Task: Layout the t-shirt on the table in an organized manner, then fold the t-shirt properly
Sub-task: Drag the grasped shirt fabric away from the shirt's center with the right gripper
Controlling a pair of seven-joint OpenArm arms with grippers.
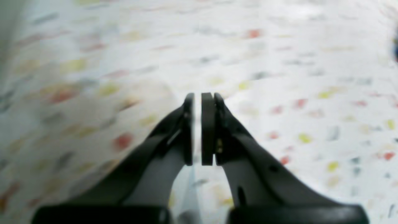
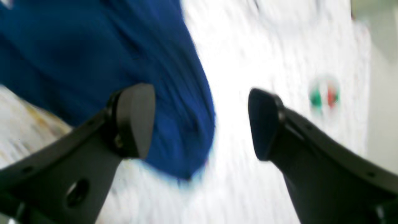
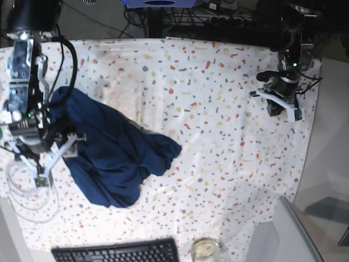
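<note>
The navy t-shirt (image 3: 114, 153) lies crumpled in a heap on the left half of the speckled table (image 3: 218, 136). My right gripper (image 3: 54, 158) hovers at the heap's left edge. In the right wrist view this gripper (image 2: 199, 121) is open, its fingers wide apart. A fold of the t-shirt (image 2: 93, 56) lies below and behind the left finger, held by neither. My left gripper (image 3: 283, 106) is far off at the table's right side. Up close, that gripper (image 1: 197, 127) is shut with nothing in it, above bare cloth (image 1: 279, 62).
A black keyboard (image 3: 114, 252) and a glass jar (image 3: 205, 250) sit at the table's front edge. White cables (image 3: 24, 191) loop at the front left. A grey panel (image 3: 289, 234) stands at the front right corner. A round green-and-red mark (image 2: 324, 96) shows on the cloth.
</note>
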